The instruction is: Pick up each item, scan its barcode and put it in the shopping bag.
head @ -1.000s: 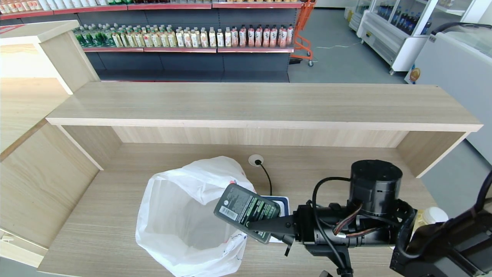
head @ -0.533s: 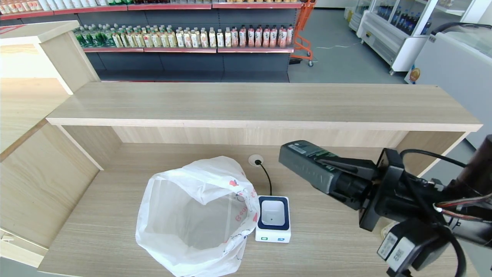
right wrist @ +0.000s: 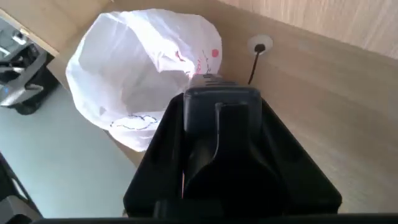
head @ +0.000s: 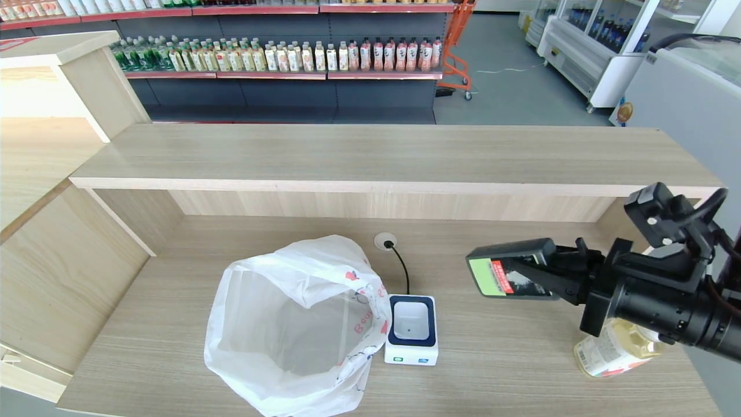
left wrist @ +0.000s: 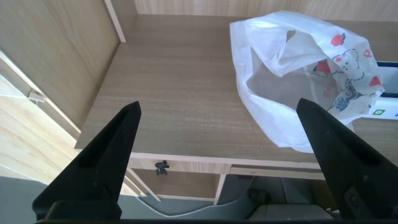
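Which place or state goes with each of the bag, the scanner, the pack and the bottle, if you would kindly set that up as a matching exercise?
1. bag
2. scanner
3. pack
4. bottle

a. held in the right claw
b. white, mouth open
c. on the desk, farthest right
d. just right of the bag

Pairs: 1-b, 2-d, 3-a, 4-c

A: Count, fixtures?
B: One white shopping bag (head: pixel 289 324), left. One scanner (head: pixel 411 330), centre. One cable (head: pixel 400 263), far of it.
A: Goods?
B: Two. One dark box (head: pixel 509 269), one bottle (head: pixel 616 350), both right.
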### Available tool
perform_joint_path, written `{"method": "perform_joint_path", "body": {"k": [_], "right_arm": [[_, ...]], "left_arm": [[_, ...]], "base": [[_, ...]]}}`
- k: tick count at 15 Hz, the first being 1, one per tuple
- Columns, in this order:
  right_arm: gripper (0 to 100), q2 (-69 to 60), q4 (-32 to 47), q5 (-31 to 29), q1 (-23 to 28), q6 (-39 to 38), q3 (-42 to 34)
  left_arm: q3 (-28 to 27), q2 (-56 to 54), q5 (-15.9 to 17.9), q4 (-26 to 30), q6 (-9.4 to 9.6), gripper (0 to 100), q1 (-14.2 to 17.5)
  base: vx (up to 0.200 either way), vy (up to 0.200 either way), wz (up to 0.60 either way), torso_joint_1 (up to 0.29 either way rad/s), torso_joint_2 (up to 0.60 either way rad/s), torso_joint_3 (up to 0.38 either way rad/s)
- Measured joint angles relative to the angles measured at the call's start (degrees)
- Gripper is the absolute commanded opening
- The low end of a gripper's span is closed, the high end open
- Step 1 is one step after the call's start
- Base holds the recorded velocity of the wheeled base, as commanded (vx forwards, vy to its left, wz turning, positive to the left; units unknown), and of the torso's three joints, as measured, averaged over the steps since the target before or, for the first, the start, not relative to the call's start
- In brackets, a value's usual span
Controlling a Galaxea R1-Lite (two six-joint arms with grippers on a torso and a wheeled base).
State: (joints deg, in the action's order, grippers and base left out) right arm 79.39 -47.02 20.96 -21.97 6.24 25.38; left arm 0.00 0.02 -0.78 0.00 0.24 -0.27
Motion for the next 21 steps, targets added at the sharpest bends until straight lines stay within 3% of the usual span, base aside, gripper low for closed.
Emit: {"method": "perform_joint_path", "body": {"k": [2, 4, 12, 21], "right_arm": [[0, 1.99, 2.68, -0.44, -1.54, -12.67, 0.63], [0, 6.19, 3.56, -0.51, -3.08, -20.63, 1.96], [0, 22.69, 3.58, -0.62, -5.56, -22.38, 6.78], [0, 32.39, 3.54, -0.68, -6.78, -22.38, 14.84]], "left_arm": [[0.0, 0.0, 0.02, 0.0, 0.0, 100, 0.0], [0.0, 0.0, 0.02, 0.0, 0.0, 100, -0.04], [0.0, 0.0, 0.02, 0.0, 0.0, 100, -0.02], [0.0, 0.0, 0.02, 0.0, 0.0, 100, 0.0]], "base": [[0.0, 0.0, 0.0, 0.0, 0.0, 0.0], [0.0, 0.0, 0.0, 0.0, 0.0, 0.0], [0.0, 0.0, 0.0, 0.0, 0.0, 0.0], [0.0, 0.0, 0.0, 0.0, 0.0, 0.0]]}}
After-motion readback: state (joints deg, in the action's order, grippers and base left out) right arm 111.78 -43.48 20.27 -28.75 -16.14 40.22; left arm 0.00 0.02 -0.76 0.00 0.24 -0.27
